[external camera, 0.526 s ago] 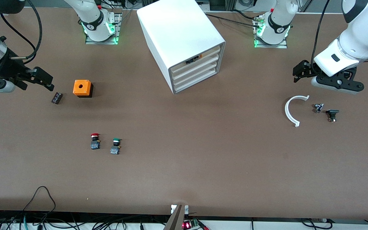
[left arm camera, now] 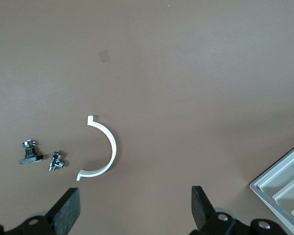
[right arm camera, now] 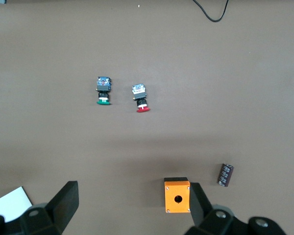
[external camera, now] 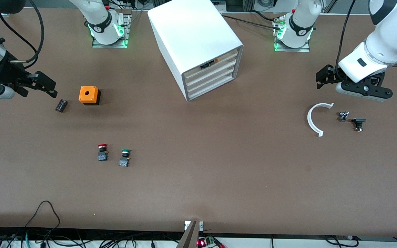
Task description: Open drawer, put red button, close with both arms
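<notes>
The red button [external camera: 102,151] lies on the table beside its green-capped twin [external camera: 125,157]; it also shows in the right wrist view [right arm camera: 141,98]. The white cabinet [external camera: 191,38] stands at mid-table near the robots' bases, its four drawers [external camera: 212,75] shut. My right gripper [external camera: 48,86] is open and empty over the table at the right arm's end, by the orange box; its wrist view [right arm camera: 132,203] shows its jaws wide apart. My left gripper [external camera: 323,76] is open and empty over the table at the left arm's end [left arm camera: 134,208].
An orange box with a round hole [external camera: 89,95] and a small black cylinder [external camera: 61,105] lie under the right gripper's reach. A white plastic arc [external camera: 317,119] and two small metal parts [external camera: 343,116] [external camera: 358,124] lie near the left gripper.
The right gripper has barely moved. Nothing on the table has moved.
</notes>
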You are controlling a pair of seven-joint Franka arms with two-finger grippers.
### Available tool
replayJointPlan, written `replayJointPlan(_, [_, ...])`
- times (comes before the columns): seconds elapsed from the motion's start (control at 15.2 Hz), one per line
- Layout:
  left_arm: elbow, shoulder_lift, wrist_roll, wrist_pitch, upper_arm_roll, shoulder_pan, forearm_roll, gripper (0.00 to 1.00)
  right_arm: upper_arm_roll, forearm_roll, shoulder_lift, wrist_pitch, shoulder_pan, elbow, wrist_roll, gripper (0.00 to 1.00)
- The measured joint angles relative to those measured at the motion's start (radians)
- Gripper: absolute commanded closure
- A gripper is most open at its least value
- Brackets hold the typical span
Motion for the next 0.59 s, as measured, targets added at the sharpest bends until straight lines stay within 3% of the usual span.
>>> replayJointPlan(0.33, [0.006,0.001,0.001,-0.063,-0.007,0.0,0.0,0.0,0.0,0.0,0.095,0.003,-0.004,-0.004,-0.04,0.0])
replayJointPlan(0.59, [0.011,0.015,0.002,-0.157,-0.017,-0.025,-0.017,0.0,0.0,0.0,0.212,0.128,-0.006,-0.005,-0.057,0.0])
